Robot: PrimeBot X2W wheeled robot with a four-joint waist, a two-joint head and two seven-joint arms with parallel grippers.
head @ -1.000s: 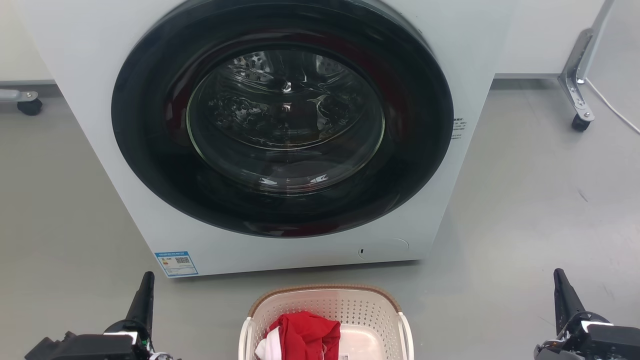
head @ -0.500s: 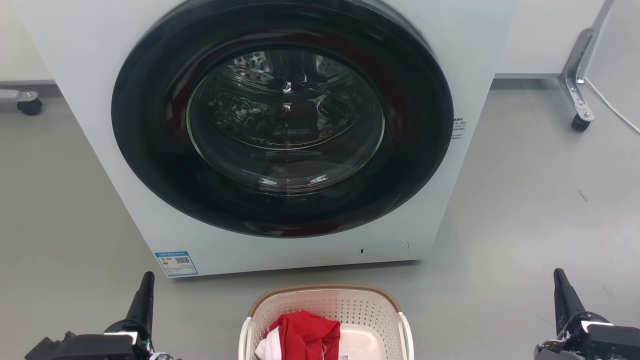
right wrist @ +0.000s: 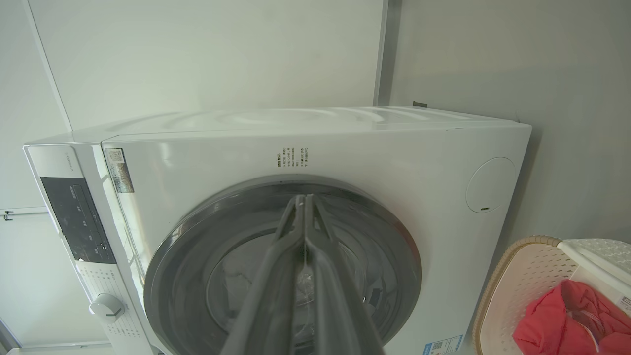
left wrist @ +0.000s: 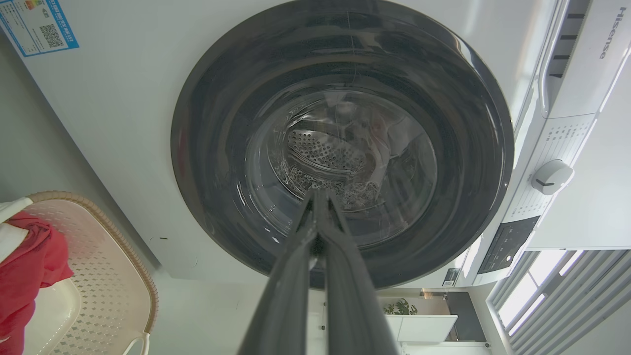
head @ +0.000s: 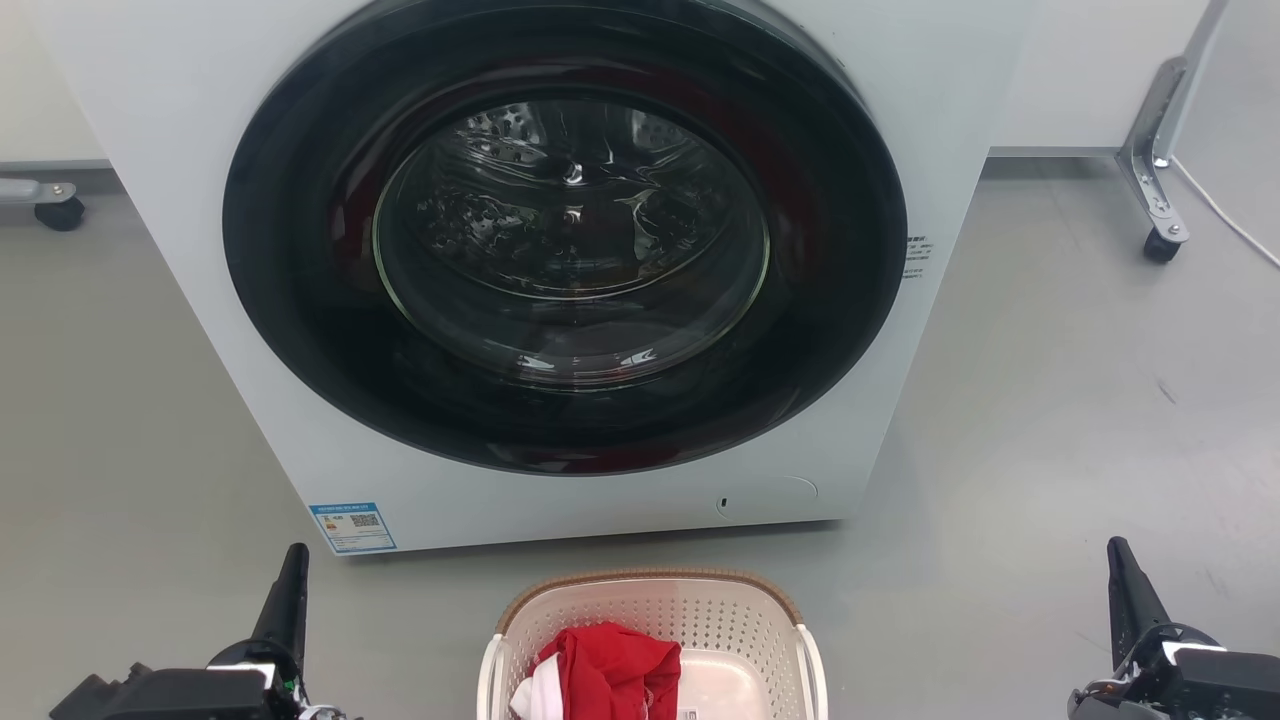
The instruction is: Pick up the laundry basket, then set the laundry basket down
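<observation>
- Far left: left gripper [head: 294,556], fingers together, empty.
- Centre, before washer [head: 560,480]: laundry basket [head: 700,615] stands on floor [head: 1000,450], unheld; awaiting lift or already set down, I can't say.
- Far right: right gripper [head: 1120,556], fingers together, empty.

The left pincer [head: 288,585] and right pincer [head: 1122,575] each have two long, tapering, matte dark-grey fingers [left wrist: 291,276], mounted on black housings [head: 170,692] with white edging and thin cables.

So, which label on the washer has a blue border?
The corner label, lower left, with a QR code; the text label at right has none.
</observation>
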